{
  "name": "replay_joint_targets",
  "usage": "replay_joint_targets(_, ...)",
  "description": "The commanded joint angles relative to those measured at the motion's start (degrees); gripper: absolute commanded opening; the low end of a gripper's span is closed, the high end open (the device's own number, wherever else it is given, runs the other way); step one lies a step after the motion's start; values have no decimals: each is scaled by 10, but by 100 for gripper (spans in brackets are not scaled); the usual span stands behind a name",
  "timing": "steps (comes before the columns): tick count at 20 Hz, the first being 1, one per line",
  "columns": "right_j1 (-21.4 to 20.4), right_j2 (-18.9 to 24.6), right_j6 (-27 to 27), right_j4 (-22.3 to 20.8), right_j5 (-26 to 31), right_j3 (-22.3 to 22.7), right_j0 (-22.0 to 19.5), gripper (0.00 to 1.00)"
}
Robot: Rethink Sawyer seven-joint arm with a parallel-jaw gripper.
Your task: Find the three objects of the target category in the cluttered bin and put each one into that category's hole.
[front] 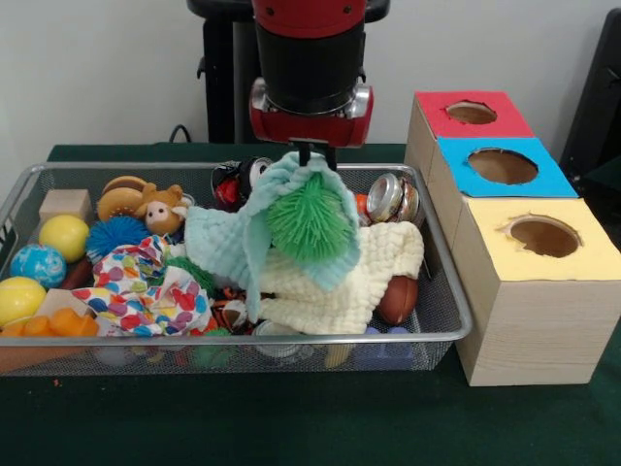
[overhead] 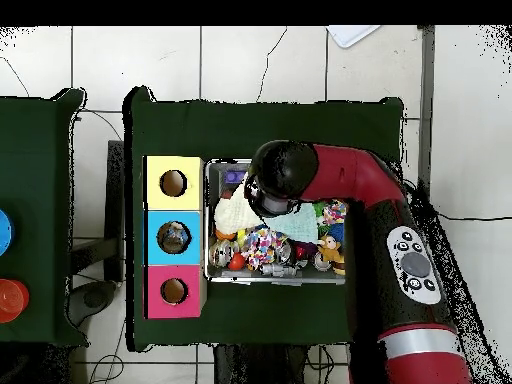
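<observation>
One bottle shows in the bin [front: 441,282]; I judge the others lie buried under the cloths. Crushed plastic should be light, springy and slick, best pinched across a flattened waist. The end effector [front: 309,160] is clenched on a pale blue cloth [front: 228,238] draped around a green spiky ball [front: 309,218]. The blue hole [front: 503,166] waits beside the bin on the desk [front: 291,417]. The fingers are hidden by the cloth.

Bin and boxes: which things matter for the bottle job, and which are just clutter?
Job: bin, blue hole, gripper holding up the pale blue cloth; one bottle seen.
Clutter: green spiky ball, dented can, yellow ball, cream cloth, red hole, yellow hole.
</observation>
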Motion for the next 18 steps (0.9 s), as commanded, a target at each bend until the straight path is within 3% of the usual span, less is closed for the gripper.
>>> replay_joint_targets(1, -6, -38, 109, 34, 33, 30, 1, 0)
replay_joint_targets(6, -4, -48, 75, 33, 26, 30, -8, 0)
replay_joint_targets(14, -8, -51, -83, -34, 2, 44, -86, 0)
replay_joint_targets(18, -8, -38, -126, -59, -3, 46, -119, 0)
